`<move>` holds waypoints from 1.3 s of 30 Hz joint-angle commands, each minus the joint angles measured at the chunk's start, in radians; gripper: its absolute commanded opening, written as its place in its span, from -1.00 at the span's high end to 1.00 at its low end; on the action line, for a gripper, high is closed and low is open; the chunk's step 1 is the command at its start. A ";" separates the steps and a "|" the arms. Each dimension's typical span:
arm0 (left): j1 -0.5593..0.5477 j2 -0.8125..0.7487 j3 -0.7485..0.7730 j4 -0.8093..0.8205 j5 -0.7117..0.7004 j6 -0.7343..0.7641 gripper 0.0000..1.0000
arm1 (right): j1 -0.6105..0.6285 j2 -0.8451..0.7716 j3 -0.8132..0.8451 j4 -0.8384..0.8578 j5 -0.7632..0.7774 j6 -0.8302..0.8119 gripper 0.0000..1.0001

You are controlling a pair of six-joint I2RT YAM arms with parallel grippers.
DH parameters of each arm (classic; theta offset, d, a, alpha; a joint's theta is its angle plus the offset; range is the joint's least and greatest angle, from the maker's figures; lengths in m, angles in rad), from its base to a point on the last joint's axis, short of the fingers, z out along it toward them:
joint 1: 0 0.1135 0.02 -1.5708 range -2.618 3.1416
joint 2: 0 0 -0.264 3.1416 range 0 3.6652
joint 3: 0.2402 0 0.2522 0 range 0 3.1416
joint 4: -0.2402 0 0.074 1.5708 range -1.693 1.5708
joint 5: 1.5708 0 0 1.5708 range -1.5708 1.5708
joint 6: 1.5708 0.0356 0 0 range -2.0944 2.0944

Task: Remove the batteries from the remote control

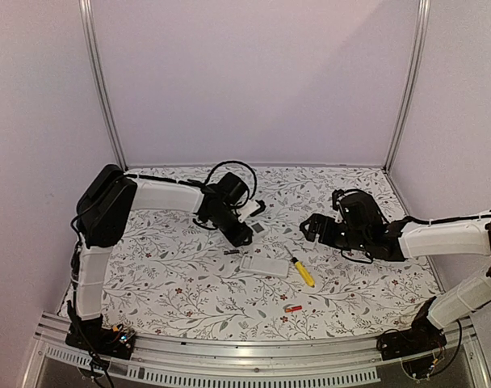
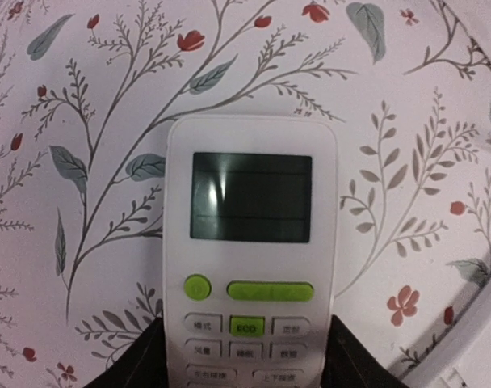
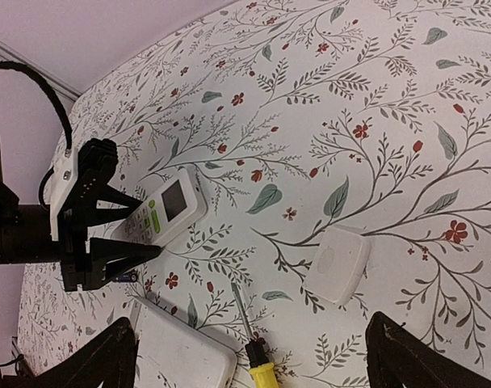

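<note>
— One remote and a white tray, so which one is being worked on?
— My guess is the air-conditioner remote (image 2: 249, 234) pinched in the left gripper (image 3: 148, 226). Its fingers (image 2: 139, 368) press on both long edges at the button end. The white tray (image 1: 264, 265) lies flat on the floral cloth (image 1: 173, 275).
— Why hold it that way?
— Probably to steady it for the right gripper (image 1: 308, 229), which faces it with fingers (image 3: 96, 364) spread wide and nothing between them. The left wrist camera sees only the display and green keys, so the battery bay is on the hidden side. Whether cells are inside, I cannot tell.
— Any batteries out?
— Take the white tray as the dial's centre in the overhead view. A red-orange battery (image 1: 292, 308), maybe two together, lies at 5 o'clock, seen in that view only. What looks like a dark battery (image 1: 232, 252) lies at 10 o'clock. The yellow-handled screwdriver (image 1: 302, 271) sits at 3 o'clock, the held remote near 12.
— And the right wrist camera?
— It shows clearly a small white panel (image 3: 340, 263) on the cloth near the held remote, perhaps the battery door
</note>
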 commanded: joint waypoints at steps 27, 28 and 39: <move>0.036 -0.690 -0.529 0.881 0.666 -0.690 0.36 | -0.059 -0.030 0.285 0.375 -0.800 -0.139 -0.98; 0.031 -0.702 -0.548 0.924 0.682 -0.712 0.36 | -0.053 -0.018 0.296 0.374 -0.806 -0.143 -0.98; -0.016 -0.713 -0.556 1.010 0.736 -0.757 0.38 | 0.012 0.079 0.379 0.381 -0.844 -0.130 -0.93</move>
